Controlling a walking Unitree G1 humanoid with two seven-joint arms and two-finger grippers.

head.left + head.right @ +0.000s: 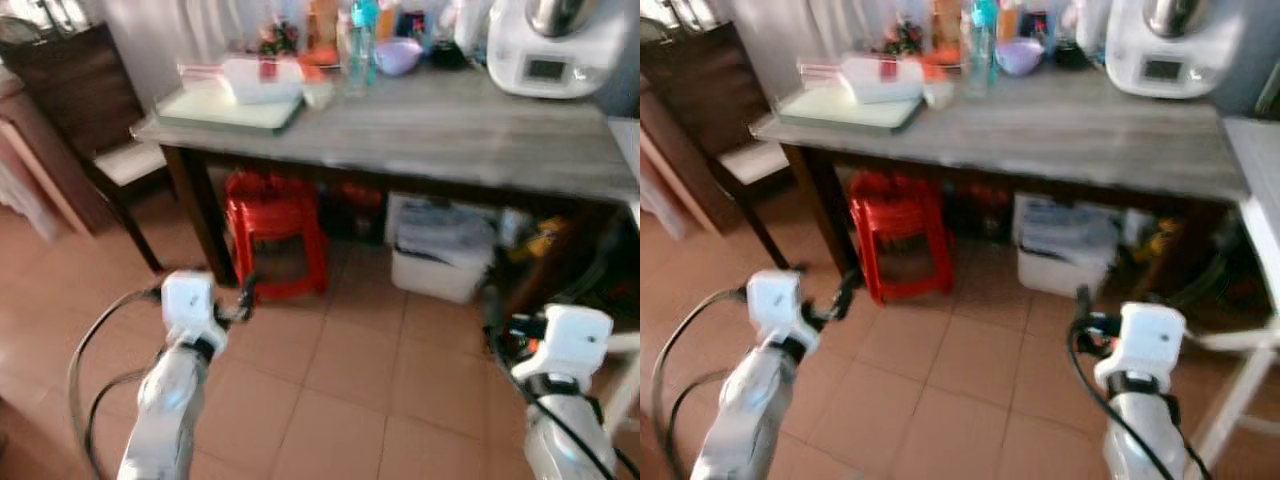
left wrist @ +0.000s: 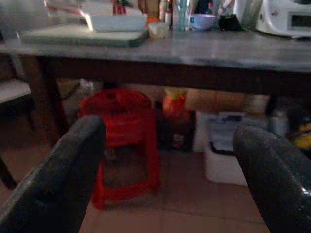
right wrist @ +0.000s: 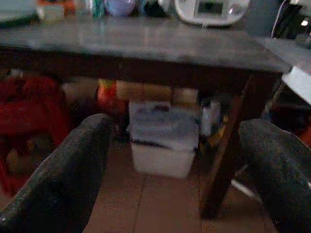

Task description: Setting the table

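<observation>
here both claws, left claw (image 2: 170,160) and right claw (image 3: 175,165), gape low before the table (image 1: 450,130).

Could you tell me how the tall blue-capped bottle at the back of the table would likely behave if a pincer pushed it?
The bottle stands tall and narrow, so a push near its cap would probably tip it. It looks like clear plastic, so likely light and somewhat slippery. It is crowded by the purple bowl and other items, so tipping could knock neighbours.
</observation>
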